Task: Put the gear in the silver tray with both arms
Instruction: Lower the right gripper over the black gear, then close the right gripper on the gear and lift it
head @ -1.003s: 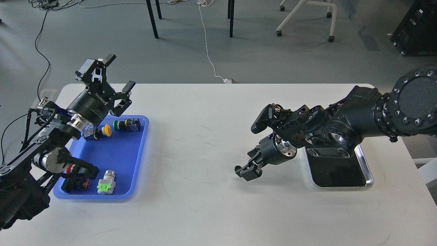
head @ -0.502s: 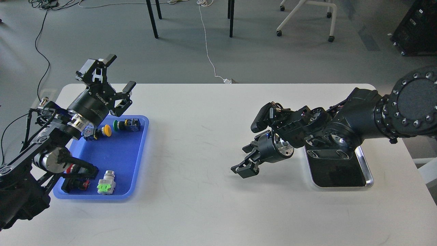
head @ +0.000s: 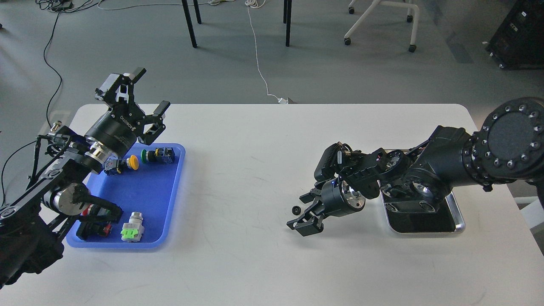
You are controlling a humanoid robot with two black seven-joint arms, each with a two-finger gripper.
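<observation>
The gear (head: pixel 295 210) is a small black toothed wheel lying on the white table, left of centre-right. My right gripper (head: pixel 300 211) is open and low over the table, its two fingers spread on either side of the gear without gripping it. The silver tray (head: pixel 458 214) lies at the right behind that gripper, and my right arm (head: pixel 425 178) covers its far part. My left gripper (head: pixel 150 90) is open and empty, raised above the far end of the blue tray.
A blue plastic tray (head: pixel 170 199) at the left holds several push-button switches: yellow (head: pixel 133 162), green (head: pixel 144 155), red (head: pixel 87 209) and a grey one with a green base (head: pixel 132 227). Chair and table legs stand on the floor beyond the table.
My right gripper has stayed open and dropped lower and slightly toward me. The gear now shows on the table between its fingers. My left arm has barely moved.
</observation>
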